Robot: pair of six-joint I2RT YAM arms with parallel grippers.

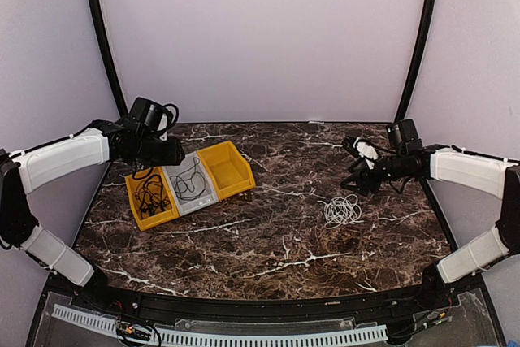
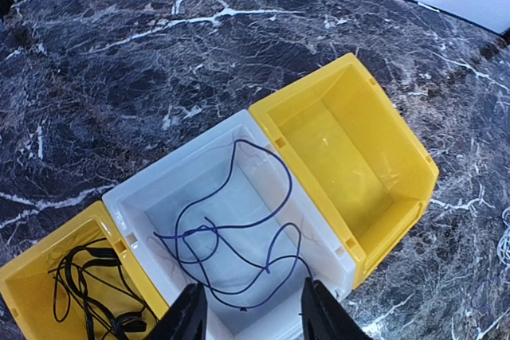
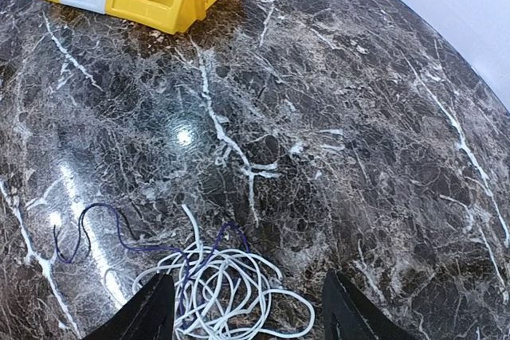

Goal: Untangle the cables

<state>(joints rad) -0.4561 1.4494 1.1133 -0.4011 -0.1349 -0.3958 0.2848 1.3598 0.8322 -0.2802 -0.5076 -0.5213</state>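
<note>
The cables lie in three places. A thin dark blue cable point(image 2: 191, 232) loops loosely inside the white bin point(image 2: 191, 161). Black cables point(image 2: 100, 252) lie bunched in the left yellow bin point(image 2: 32, 264). On the table at the right sits a tangle of white cable point(image 3: 223, 284) with a dark blue cable point(image 3: 103, 209) threaded through it and trailing left. My left gripper point(image 2: 253, 308) hangs open over the white bin's near end, nothing between its fingers. My right gripper point(image 3: 249, 308) is open just above the white tangle point(image 1: 341, 210) without touching it.
The right yellow bin point(image 2: 343, 157) holds nothing. All three bins stand side by side at the table's left point(image 1: 197, 207). Dark marble table point(image 1: 268, 241) stretches between the bins and the tangle.
</note>
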